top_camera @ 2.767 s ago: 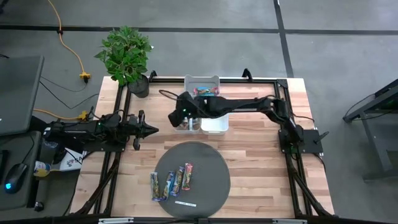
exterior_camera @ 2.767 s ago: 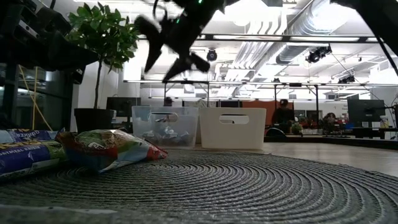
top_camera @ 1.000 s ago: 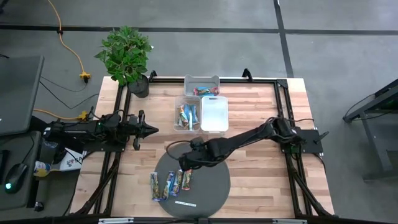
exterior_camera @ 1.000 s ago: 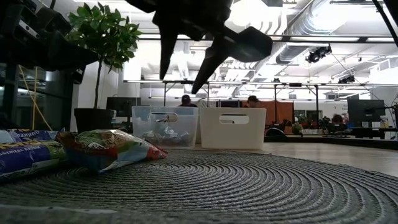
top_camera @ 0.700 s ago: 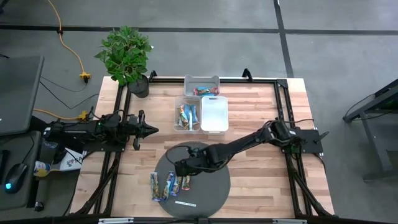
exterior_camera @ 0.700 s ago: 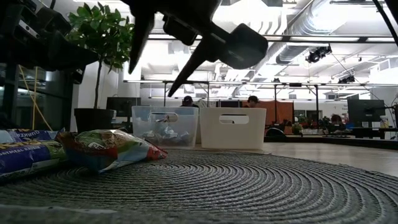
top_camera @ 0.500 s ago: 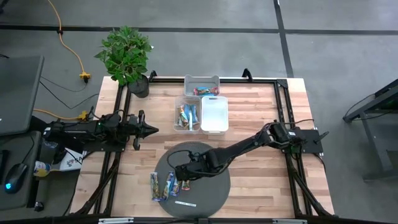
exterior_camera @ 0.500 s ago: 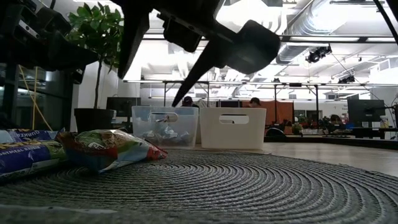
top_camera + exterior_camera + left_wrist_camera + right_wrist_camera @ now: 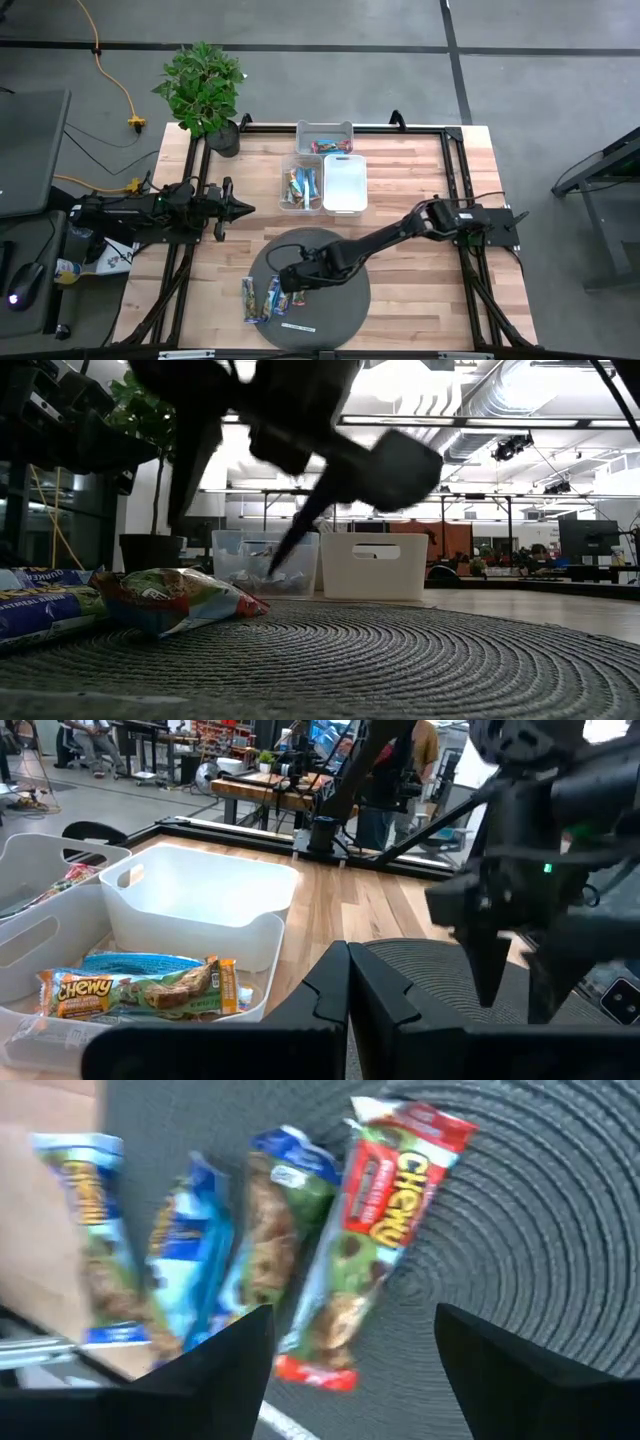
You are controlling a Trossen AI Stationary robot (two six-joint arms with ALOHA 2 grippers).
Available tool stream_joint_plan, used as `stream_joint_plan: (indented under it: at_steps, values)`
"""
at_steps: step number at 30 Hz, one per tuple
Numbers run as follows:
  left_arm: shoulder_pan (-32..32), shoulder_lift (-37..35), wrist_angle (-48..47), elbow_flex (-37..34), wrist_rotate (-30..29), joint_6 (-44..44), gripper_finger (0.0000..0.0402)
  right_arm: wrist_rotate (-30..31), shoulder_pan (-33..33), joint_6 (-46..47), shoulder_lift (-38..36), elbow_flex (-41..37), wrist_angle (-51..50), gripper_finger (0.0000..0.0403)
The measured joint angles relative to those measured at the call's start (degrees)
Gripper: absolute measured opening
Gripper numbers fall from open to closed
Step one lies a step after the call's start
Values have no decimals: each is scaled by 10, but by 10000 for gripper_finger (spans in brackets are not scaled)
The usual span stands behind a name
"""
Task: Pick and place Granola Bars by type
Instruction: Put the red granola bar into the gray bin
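arms first: the right arm reaches from its base at the table's right edge out across to the round grey mat point(image 9: 330, 290), its right gripper point(image 9: 287, 279) low over the mat's left part, directly above the row of granola bars point(image 9: 272, 297). its two dark fingers point(image 9: 215, 1355) are spread wide apart with nothing between them, framing the red-ended bar point(image 9: 375, 1230) in the right wrist view. the left arm lies stretched along the table's left side, clear of the mat; the left gripper point(image 9: 243, 208) has its fingers pressed together, holding nothing.

four bars lie side by side on the mat's left edge, touching or overlapping. the wrappers are shiny foil: two blue, one blue and green, and one green with red ends and the word "chewy" in yellow. in the high view their long axes run roughly from the table's front edge toward the bins, fanned slightly.

more bars point(image 9: 301, 186) lie in the clear bin point(image 9: 286, 197), beside the white bin point(image 9: 345, 185). a white strip point(image 9: 297, 326) lies on the mat near the row.
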Motion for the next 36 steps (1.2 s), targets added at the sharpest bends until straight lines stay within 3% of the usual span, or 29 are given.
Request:
stream_joint_plan:
  at_steps: [25, 36]
  values:
    - [0, 0, 0, 0, 0, 0, 0, -18, -14, 21, 37, 1, 27, 256]
    - [0, 0, 0, 0, 0, 0, 0, -35, -27, 2, 38, 1, 23, 170]
